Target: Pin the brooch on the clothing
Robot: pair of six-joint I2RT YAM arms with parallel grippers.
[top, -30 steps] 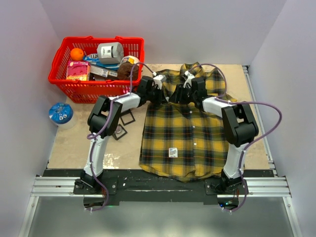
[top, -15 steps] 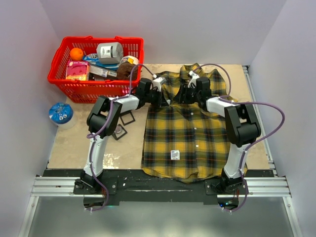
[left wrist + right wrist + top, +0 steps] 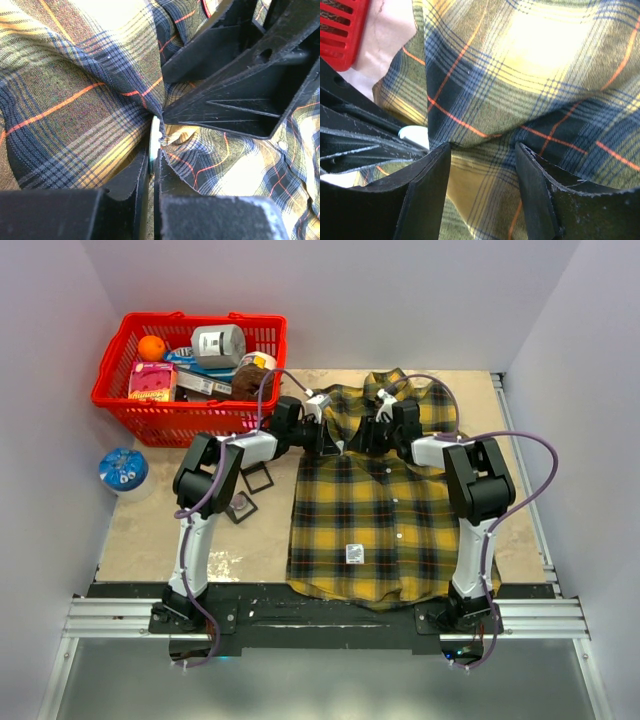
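Note:
The clothing, a yellow-and-dark plaid shirt (image 3: 365,510), lies flat on the table with its collar at the far side. Both grippers meet at its upper chest. My left gripper (image 3: 152,162) is shut on the brooch (image 3: 155,137), a thin white disc seen edge-on and pressed against a raised fold of the shirt (image 3: 75,100). In the right wrist view the brooch (image 3: 415,136) shows as a white patch beside the left gripper's fingers (image 3: 355,135). My right gripper (image 3: 482,150) stands open, its fingers either side of a bunched fold of shirt (image 3: 520,75). From above, the left gripper (image 3: 335,440) and right gripper (image 3: 362,437) almost touch.
A red basket (image 3: 120,400) with an orange, a can and boxes stands at the far left, close to the left arm's elbow. A blue-and-white round object (image 3: 122,470) sits left of the table. Two small black frames (image 3: 258,480) lie beside the shirt. A white label (image 3: 351,552) marks the hem.
The right gripper's jaws have spread wider. The shirt's lower part has shifted slightly to the right. The red basket has shifted slightly to the left.

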